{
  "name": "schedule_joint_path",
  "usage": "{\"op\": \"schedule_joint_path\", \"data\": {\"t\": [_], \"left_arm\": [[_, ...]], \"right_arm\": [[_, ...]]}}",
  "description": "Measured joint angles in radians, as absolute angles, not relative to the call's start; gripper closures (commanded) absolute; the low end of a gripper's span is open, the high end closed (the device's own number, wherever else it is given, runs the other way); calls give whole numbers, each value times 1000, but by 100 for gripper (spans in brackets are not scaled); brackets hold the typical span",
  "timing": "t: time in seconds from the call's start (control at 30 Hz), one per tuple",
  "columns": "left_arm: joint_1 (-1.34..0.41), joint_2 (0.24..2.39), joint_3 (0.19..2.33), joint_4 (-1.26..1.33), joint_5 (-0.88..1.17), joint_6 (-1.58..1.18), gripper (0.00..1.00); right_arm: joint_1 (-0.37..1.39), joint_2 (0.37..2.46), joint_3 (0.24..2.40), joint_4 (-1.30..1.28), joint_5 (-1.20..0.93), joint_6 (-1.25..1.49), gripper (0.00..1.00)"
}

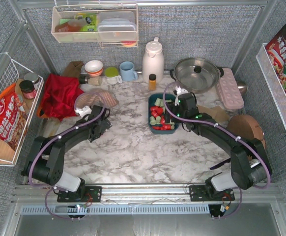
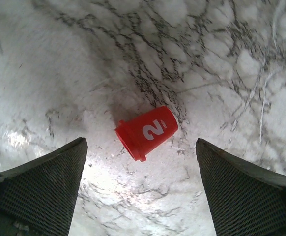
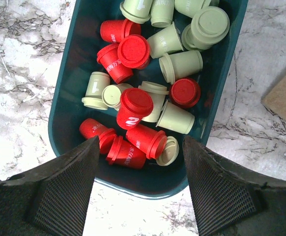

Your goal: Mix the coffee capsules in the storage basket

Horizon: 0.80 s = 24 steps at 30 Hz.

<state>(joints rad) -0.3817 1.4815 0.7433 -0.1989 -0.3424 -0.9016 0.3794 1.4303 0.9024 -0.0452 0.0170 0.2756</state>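
Notably, a red capsule (image 2: 146, 132) marked "2" lies under the wide-open left claw (image 2: 140, 160); right claw (image 3: 140, 142) gapes over basket (image 3: 148, 189).

I see a shallow dark teal plastic tub (image 3: 64, 98) sitting upright on the marble table (image 3: 20, 59). It holds red and pale green tapered plastic capsules (image 3: 178, 66), jumbled at all angles. One red capsule marked "2" (image 2: 146, 132) lies on its side on bare table.

Glossy marble-look table (image 1: 133, 152), plastic capsules (image 3: 133, 105) (matt)
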Motion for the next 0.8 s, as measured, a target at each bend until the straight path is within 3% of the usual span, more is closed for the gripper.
{"op": "schedule_joint_path", "data": {"t": [0.2, 0.37, 0.8], "left_arm": [[-396, 1588, 897, -423, -416, -1190, 2], [-417, 1720, 1039, -589, -469, -1328, 15], [-435, 1834, 1155, -768, -570, -1459, 28]], "right_arm": [[379, 1435, 904, -46, 13, 276, 27], [379, 1435, 904, -46, 10, 275, 27], [379, 1423, 904, -57, 11, 262, 27]]}}
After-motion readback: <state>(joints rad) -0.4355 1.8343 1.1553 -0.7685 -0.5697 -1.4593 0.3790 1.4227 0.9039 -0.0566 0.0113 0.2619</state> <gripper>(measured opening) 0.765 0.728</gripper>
